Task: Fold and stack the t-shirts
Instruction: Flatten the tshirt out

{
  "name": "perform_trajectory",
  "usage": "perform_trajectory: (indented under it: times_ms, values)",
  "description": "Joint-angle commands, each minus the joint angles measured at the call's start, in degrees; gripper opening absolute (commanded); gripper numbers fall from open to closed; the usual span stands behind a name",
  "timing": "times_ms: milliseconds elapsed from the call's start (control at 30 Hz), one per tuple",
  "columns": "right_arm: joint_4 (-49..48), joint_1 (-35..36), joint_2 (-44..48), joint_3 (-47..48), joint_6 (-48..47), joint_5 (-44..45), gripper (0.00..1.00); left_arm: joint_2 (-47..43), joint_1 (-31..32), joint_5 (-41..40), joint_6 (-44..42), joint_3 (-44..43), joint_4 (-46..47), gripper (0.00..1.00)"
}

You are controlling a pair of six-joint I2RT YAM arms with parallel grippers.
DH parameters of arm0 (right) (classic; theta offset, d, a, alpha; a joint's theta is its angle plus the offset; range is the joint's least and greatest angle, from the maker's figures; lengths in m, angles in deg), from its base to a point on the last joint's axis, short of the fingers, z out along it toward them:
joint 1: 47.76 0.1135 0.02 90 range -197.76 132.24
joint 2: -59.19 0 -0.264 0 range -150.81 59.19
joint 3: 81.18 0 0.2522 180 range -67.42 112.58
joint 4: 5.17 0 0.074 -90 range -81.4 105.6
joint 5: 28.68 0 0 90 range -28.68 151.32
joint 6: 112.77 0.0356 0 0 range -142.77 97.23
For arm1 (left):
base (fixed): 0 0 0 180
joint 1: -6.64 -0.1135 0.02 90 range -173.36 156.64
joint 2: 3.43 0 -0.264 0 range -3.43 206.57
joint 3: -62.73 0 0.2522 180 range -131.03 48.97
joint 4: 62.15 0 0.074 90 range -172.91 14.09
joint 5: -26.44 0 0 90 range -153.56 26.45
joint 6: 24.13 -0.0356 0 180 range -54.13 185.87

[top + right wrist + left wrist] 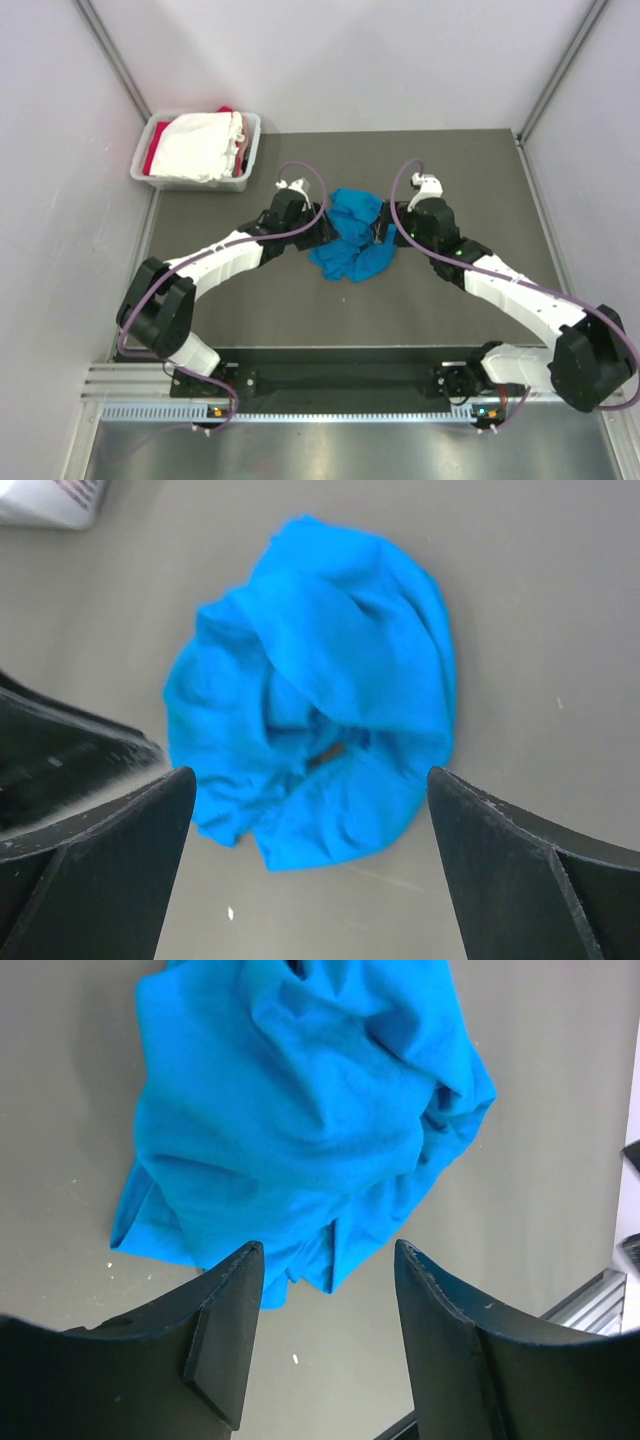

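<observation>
Early yet: blue t-shirt crumpled, unfolded, desk centre | white t-shirt and red t-shirt heaped in tub at 10 o'clock, no stack begun | heap's long axis roughly 12–6, collar direction unreadable | left claw part-open, empty, at its 9 | right claw wide open, empty, at its 3.

Booth w/ pale walls on 3 sides, metal posts in both far corners. Dark grey table, matte, few white specks. Slotted alu rail along near edge; brushed steel sheet below it. Light even, shadows soft.
</observation>
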Motion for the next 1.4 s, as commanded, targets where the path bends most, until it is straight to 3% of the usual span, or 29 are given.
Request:
perform_trajectory:
  times_ms: [0,200,400,467,600,833,900,1000,1033,1100,1167,1367]
  values:
    - [1.3,-0.1,2.3,-2.5,2.1,2.9,1.0,-0.7,0.8,-2.0,-0.4,1.5,4.7,0.59]
    - [1.6,-0.5,3.6,-2.0,2.6,6.0,1.0,10.9,1.7,1.3,-7.9,-9.2,2.1,0.49]
    - [0.5,-0.9,0.7,-2.3,1.6,5.0,0.93,19.6,1.8,-4.0,-10.2,-16.0,-2.4,0.47]
    - [0.6,-1.0,-1.2,-1.7,1.5,4.3,0.91,20.4,1.6,-6.9,-10.5,-16.8,-2.6,0.38]
    - [-0.7,-1.2,-3.9,-0.6,1.2,2.8,0.88,20.6,0.1,-12.7,-12.9,-19.1,-3.3,0.0]
    - [-0.2,0.8,-10.1,2.9,-0.7,2.0,0.88,11.0,-1.8,-16.4,-13.5,-16.1,-7.5,0.0]
    - [-0.6,1.7,-11.3,3.7,-0.9,1.8,0.88,5.4,-1.8,-19.9,-13.1,-12.4,-6.8,0.0]
    - [-3.5,2.6,-13.9,3.9,-1.2,0.8,0.85,1.4,-2.0,-18.4,-13.6,-8.8,-4.0,0.0]
    - [-4.0,3.1,-15.6,4.3,-1.4,0.6,0.85,1.1,-2.0,-17.4,-13.6,-8.8,-4.5,0.03]
    - [-3.8,3.6,-17.6,5.9,-2.2,0.8,0.85,1.4,-2.0,-16.2,-12.3,-9.5,-8.5,0.5]
    - [-2.7,3.9,-20.0,7.5,-2.8,1.2,0.85,0.9,-1.9,-16.4,-9.8,-9.7,-14.2,0.66]
    - [-1.2,3.9,-20.8,8.8,-4.2,1.9,0.83,-8.6,-2.0,-18.5,-4.5,3.3,-16.0,0.64]
